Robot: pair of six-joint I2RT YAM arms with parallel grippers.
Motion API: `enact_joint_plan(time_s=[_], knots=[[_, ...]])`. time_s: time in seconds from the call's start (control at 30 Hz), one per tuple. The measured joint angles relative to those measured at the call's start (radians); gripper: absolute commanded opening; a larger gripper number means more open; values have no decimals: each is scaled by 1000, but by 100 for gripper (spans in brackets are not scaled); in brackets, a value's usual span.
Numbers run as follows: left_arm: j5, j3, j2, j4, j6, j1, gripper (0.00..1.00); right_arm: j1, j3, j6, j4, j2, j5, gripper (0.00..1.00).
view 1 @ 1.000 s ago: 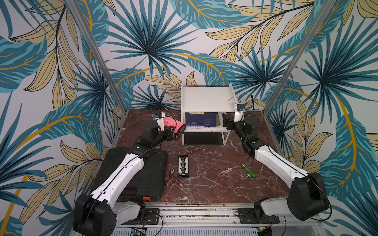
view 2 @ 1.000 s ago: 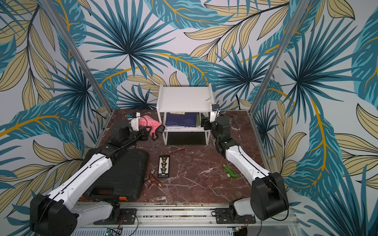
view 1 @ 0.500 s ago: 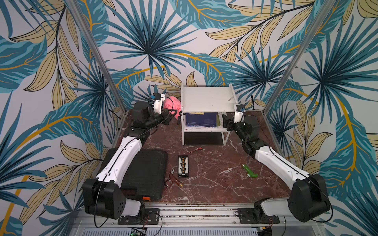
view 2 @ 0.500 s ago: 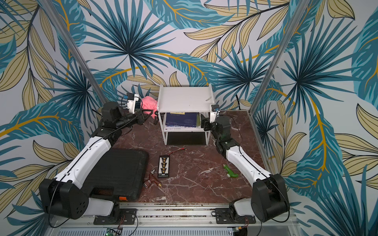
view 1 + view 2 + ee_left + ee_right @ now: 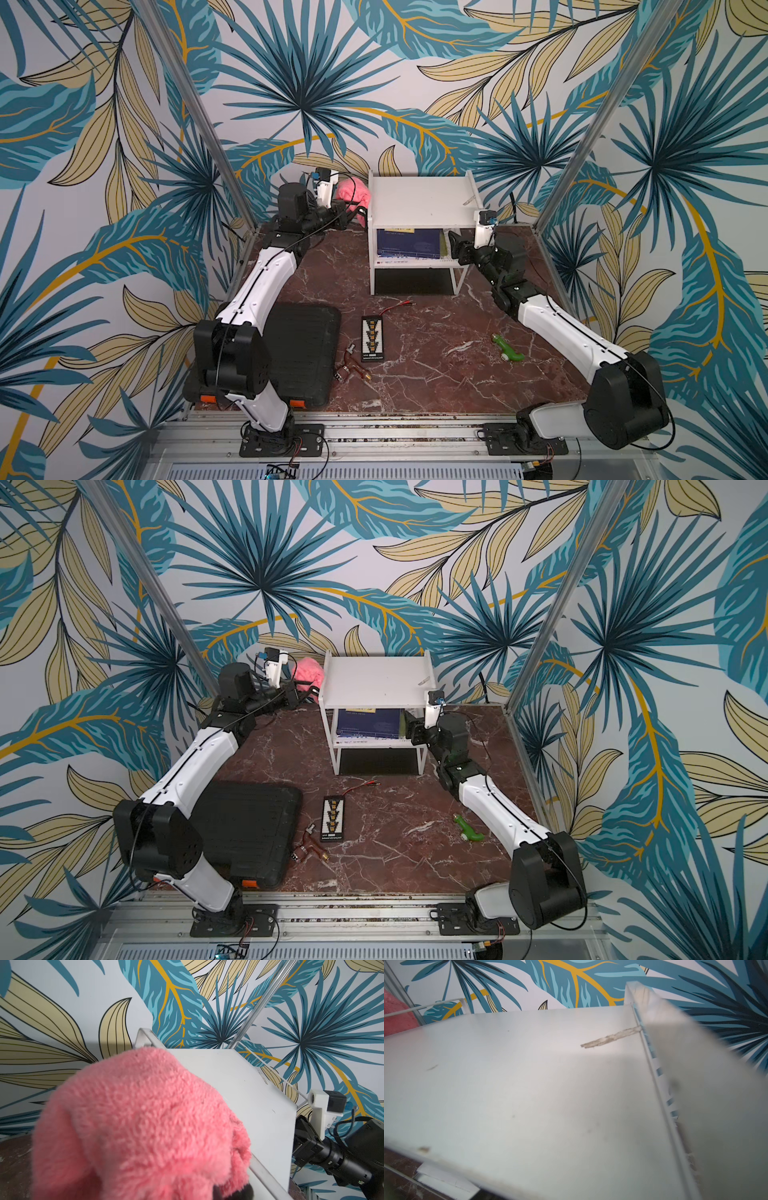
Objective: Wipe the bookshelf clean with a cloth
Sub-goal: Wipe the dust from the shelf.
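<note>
The left tool (image 5: 357, 212), shut on the cloth (image 5: 351, 192), holds it beside the left top edge of the bookshelf (image 5: 419, 199) for wiping; the right tool (image 5: 456, 249), opening indiscernible, apparently steadies the right side.

On the marble table (image 5: 436, 374) lie a black case (image 5: 299, 353) at the left, a connector strip (image 5: 372, 338) mid-table with red wires (image 5: 397, 307) beyond it and a copper fitting (image 5: 351, 368) beside its near end, and a green toy (image 5: 508, 349) to the right; a blue book (image 5: 407, 245) lies on the shelf farther back.
</note>
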Motion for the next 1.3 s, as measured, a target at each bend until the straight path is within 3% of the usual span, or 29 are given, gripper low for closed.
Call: enact_joint_plan(time_s=[0.1,0.3,0.4,0.47,0.57,0.7,0.8,0.9,1.03,1.23,1.3], knots=[[-15,57,40,8,-7,-5,0,0,0,-1,-2,0,-21,73],[-45,507,391,-58,-1,-2,0,-1,7,-2,-14,0,-30,73],[-48,559,425,-82,3,0,0,-1,7,-2,-14,-1,-29,73],[-72,532,384,-108,27,-3,0,-1,5,-1,-15,-4,-31,73],[-149,396,240,-148,84,-18,0,-1,3,0,-21,-6,-33,73],[-186,321,51,-230,104,-43,0,-1,-8,16,-27,-21,-32,73],[-247,206,-120,-228,120,-94,1,-1,-44,29,-27,-51,-29,74],[-280,190,-172,-241,137,-155,0,-1,-60,37,-32,-67,-28,74],[-318,374,-12,-286,150,-167,0,-1,-60,41,-42,-73,-28,74],[-406,831,443,-454,154,-161,0,-1,-60,41,-49,-83,-27,74],[-408,971,535,-485,157,-160,0,-2,-60,42,-49,-83,-25,74]])
